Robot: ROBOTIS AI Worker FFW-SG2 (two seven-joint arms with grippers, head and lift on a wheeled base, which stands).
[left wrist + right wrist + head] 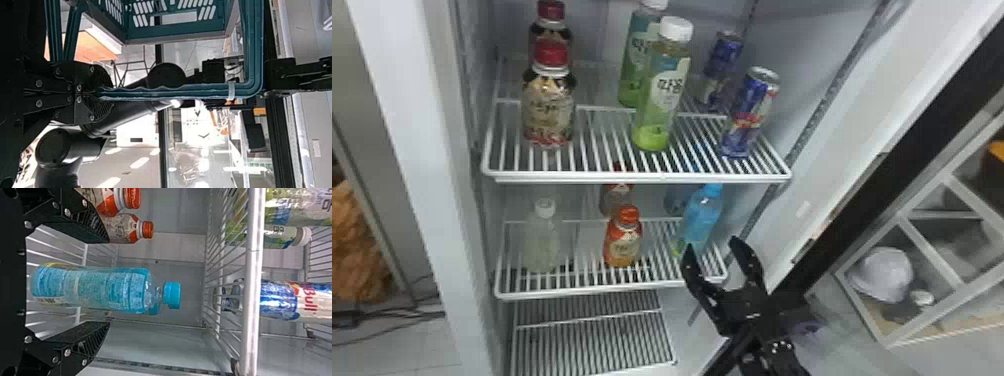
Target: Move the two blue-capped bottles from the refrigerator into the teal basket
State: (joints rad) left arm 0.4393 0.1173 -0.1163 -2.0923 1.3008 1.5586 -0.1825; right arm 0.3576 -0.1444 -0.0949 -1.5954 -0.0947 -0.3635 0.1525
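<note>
currently see the near blue-capped bottle (98, 288) upright on the middle shelf (582, 291) of the refrigerator (422, 125), towards the right end. see part of a 2nd blue-capped bottle (154, 310) just behind it, mostly hidden.

have the right gripper (713, 242) at that bottle, fingers spread wide, with the near bottle between them in the right wrist view and clear space on either side.

have the left gripper (98, 93) at the teal basket (188, 28), fingers pressed together on its handle (176, 93).

farther along the middle shelf, see 2 orange-capped bottles (623, 242), 1 behind the other, near the centre, and a pale white-capped bottle (543, 242) towards the left.

above, on the upper shelf (632, 176), see 2 red-capped bottles (549, 107) at the left, 2 green bottles (664, 90) right of centre and 2 blue cans (751, 115) at the right.
</note>
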